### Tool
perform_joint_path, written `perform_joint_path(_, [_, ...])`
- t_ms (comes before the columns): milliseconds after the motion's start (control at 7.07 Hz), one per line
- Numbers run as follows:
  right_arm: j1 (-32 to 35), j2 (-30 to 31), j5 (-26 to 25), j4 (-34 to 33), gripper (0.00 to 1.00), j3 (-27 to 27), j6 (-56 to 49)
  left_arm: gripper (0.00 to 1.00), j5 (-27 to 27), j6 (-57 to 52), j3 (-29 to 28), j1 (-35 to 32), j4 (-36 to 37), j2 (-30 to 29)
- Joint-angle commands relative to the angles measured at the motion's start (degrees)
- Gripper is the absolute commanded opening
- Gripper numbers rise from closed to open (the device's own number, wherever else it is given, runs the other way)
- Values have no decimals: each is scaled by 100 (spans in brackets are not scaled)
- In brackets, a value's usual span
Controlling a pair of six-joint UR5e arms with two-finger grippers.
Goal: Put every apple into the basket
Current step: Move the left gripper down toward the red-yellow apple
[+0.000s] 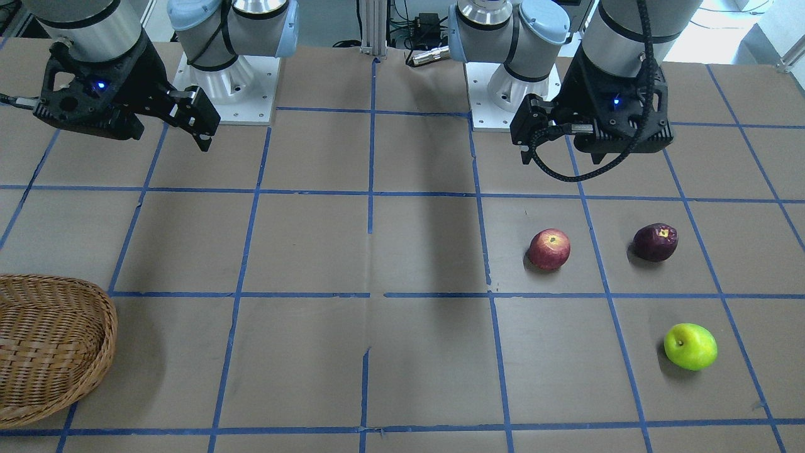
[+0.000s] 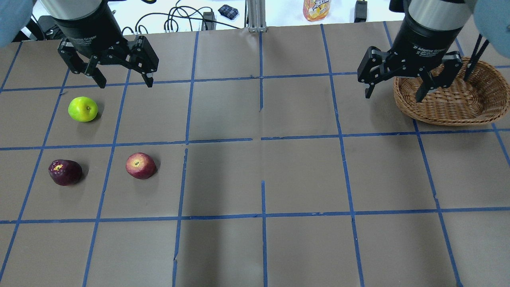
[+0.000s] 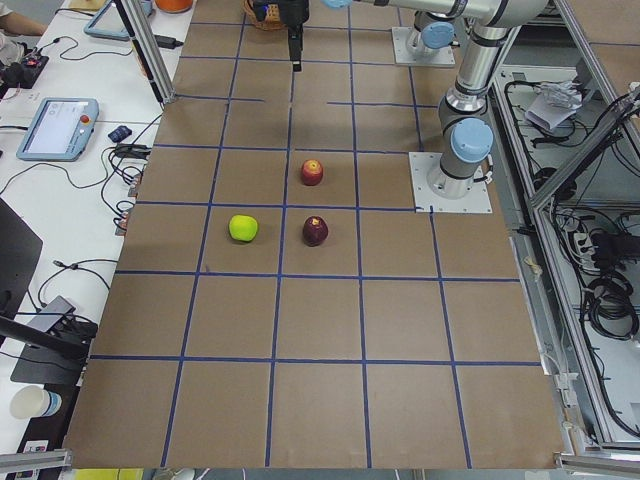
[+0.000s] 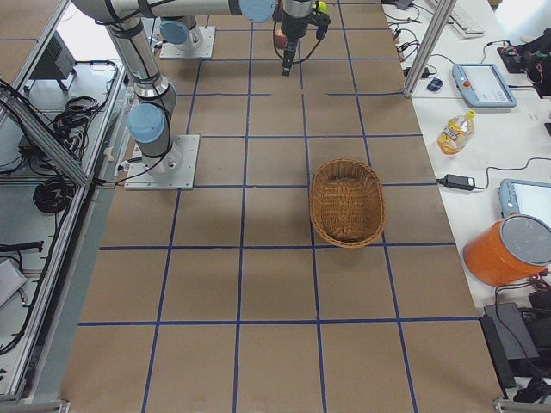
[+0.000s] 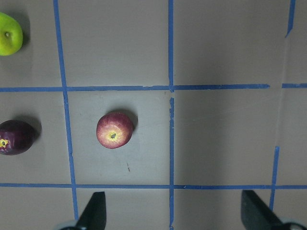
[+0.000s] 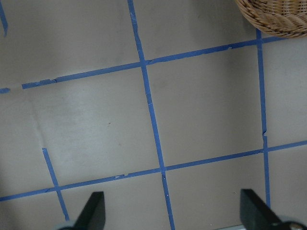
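Three apples lie on the table's left half in the overhead view: a lime green apple [image 2: 83, 109], a dark maroon apple [image 2: 65, 172] and a red apple [image 2: 140, 165]. My left gripper [image 2: 125, 81] is open and empty, held high above the table, nearer to me than the green apple. The left wrist view shows the red apple [image 5: 114, 130] ahead of its fingers. The wicker basket [image 2: 438, 113] stands empty at the far right. My right gripper [image 2: 392, 95] is open and empty, hovering high above bare table, nearer to me than the basket.
The table is brown paper with a blue tape grid. The two arm bases [image 1: 226, 88] stand at the robot's edge. A yellow bottle [image 2: 317, 8] and cables lie beyond the far edge. An orange bucket [image 4: 508, 249] stands off the table.
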State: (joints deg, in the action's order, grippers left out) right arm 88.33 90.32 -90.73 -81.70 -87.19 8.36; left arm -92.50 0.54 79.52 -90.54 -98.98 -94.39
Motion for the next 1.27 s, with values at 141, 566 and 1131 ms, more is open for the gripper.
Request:
perform_joint_path(141, [0,3,47,-21,100,0,34,100,-5,-1,11,2,20,9])
perform_joint_path(566, [0,12,64,-30,100,9,43,100,30,8,11,-16,11,35])
perform_joint_path(1131, [0,12,47,-48,100,17,43,100,65,-957,412,754,28,-412])
